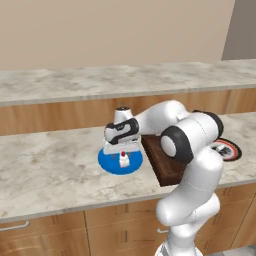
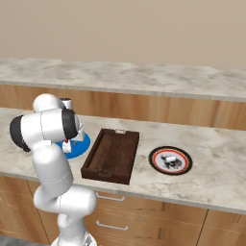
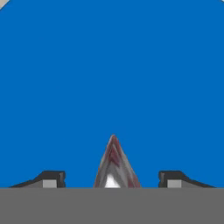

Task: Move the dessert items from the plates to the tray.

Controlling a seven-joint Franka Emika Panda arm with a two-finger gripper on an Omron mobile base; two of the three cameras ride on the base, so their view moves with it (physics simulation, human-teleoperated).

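The bright blue plate [image 1: 107,163] lies on the front counter, left of the dark wooden tray [image 1: 160,156]. On it stands a small white cake block with a red top [image 1: 123,161]. My gripper [image 1: 123,155] points straight down over this piece. In the hand view the gripper [image 3: 112,178] is open, with a fingertip on each side of the cake block [image 3: 114,159] and a blue gap between each tip and the cake. Right of the tray [image 2: 111,153], the ringed plate [image 2: 153,160] carries a pale lump [image 2: 168,160].
The marble counter [image 1: 45,170] runs left and right, with its front edge close to the tray's near end. A second, higher counter [image 1: 75,82] lies behind. My arm's elbow [image 1: 190,140] hangs over the tray's near right part in the left base view.
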